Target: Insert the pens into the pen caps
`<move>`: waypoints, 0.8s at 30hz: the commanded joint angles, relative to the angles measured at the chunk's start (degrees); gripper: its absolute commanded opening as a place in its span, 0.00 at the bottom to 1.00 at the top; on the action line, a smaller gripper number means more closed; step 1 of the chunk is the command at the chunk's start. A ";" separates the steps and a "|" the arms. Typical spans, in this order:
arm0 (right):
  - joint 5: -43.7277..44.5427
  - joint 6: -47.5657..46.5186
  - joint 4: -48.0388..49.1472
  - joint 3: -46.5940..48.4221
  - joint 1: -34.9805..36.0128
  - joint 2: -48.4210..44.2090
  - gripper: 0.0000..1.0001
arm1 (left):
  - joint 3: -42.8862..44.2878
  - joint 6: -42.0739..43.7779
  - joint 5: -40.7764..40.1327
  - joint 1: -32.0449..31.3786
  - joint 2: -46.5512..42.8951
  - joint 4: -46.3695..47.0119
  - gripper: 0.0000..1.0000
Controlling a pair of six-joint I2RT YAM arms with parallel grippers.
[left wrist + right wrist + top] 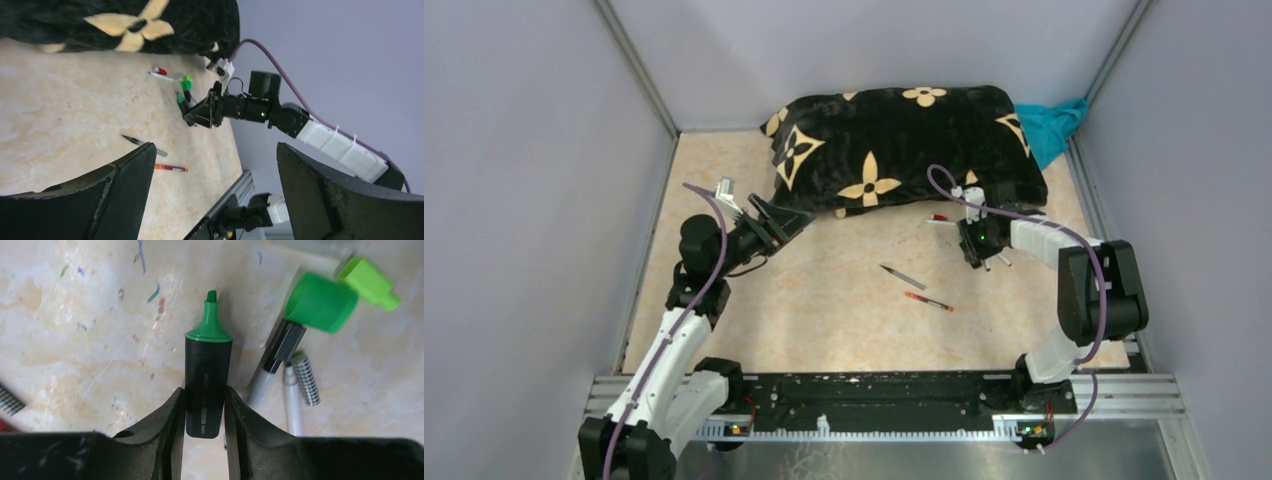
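My right gripper (205,397) is shut on a stubby black marker (207,365), its bare green tip pointing away just above the table. A green cap (320,302) lies to its right with a lighter green piece (372,285) beside it. A white pen with a black section (270,375) and a second white pen (292,410) lie below the cap. In the top view, my right gripper (982,245) is near the pillow. A grey-black pen (902,276) and a red pen (928,301) lie mid-table. My left gripper (789,222) is open and empty, raised above the table.
A black pillow with tan flowers (904,145) lies across the back, with a teal cloth (1049,125) at its right end. A white pen and a red cap (941,220) lie at the pillow's front edge. Grey walls stand on three sides.
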 commanded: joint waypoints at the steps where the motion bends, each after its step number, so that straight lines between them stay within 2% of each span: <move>1: -4.79 0.90 -1.45 -1.88 0.62 -6.94 0.10 | -1.47 -0.15 -2.15 -6.85 1.32 8.54 0.94; 7: -14.80 -0.08 -2.50 -3.35 0.59 -14.69 0.08 | -3.19 -2.14 -7.57 -17.62 9.60 17.91 0.91; 10: -24.03 -1.10 -4.52 -2.31 0.59 -17.00 0.06 | -2.12 -3.20 -9.50 -21.69 15.22 21.28 0.89; 14: -34.83 -2.60 -8.12 0.52 0.74 -19.19 0.06 | 0.56 -4.95 -12.44 -26.29 21.48 24.56 0.80; 18: -40.88 -2.16 -10.14 3.78 0.97 -20.16 0.06 | 5.11 -5.74 -13.96 -30.06 29.34 25.62 0.74; 24: -44.07 2.01 -7.44 3.76 2.20 -21.04 0.06 | 12.07 -4.44 -19.02 -35.62 37.97 25.45 0.72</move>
